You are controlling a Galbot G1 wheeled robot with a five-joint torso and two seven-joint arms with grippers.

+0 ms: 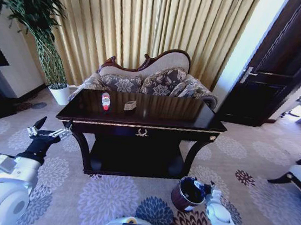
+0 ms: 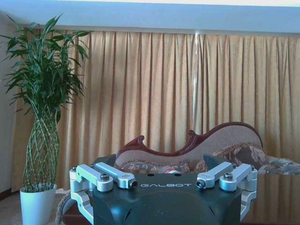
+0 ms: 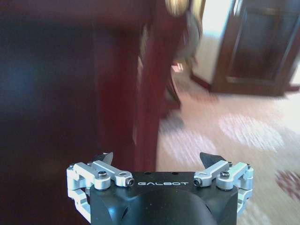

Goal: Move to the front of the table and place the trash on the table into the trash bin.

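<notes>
Two pieces of trash, a bottle (image 1: 105, 101) and a tan box (image 1: 130, 105), lie on the table (image 1: 193, 120), well beyond the left gripper (image 1: 47, 128). We note both grippers spread wide, empty; the right gripper (image 1: 208, 188) moves past above the bin (image 1: 180, 198).

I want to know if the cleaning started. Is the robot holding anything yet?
No. The left gripper and the right gripper are both open and hold nothing. The bottle lies on the table.
</notes>
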